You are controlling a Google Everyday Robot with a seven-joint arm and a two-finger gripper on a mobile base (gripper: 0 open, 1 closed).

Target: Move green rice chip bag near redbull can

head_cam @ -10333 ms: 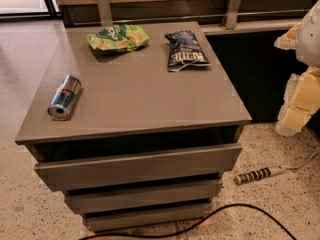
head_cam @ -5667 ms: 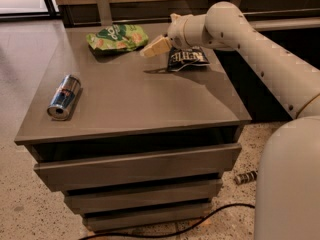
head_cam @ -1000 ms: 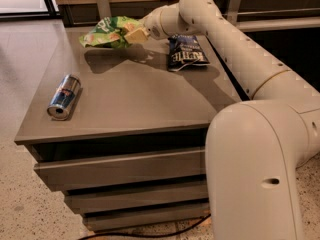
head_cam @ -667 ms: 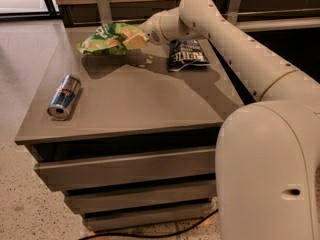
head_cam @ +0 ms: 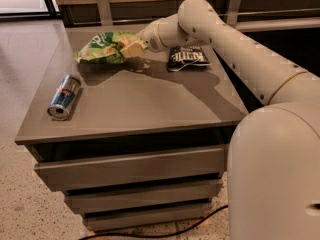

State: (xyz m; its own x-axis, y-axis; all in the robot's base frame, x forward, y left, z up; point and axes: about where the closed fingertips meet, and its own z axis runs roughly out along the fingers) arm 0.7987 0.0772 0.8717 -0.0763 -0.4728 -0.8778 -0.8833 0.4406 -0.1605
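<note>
The green rice chip bag (head_cam: 102, 47) hangs a little above the grey table top (head_cam: 150, 99), its shadow on the surface beneath it. My gripper (head_cam: 131, 47) is shut on the bag's right edge, with the arm reaching in from the right. The redbull can (head_cam: 64, 96), silver and blue, lies on its side near the table's front left, well below and left of the bag.
A dark blue bag with white lettering (head_cam: 188, 57) lies at the back right of the table, just beyond my arm. Metal posts (head_cam: 104, 6) stand behind the table. Drawers (head_cam: 130, 166) sit below the top. A cable (head_cam: 165, 229) runs on the floor.
My gripper came in from the right, took hold of the green bag at the back of the table, lifted it and carried it left and forward toward the can.
</note>
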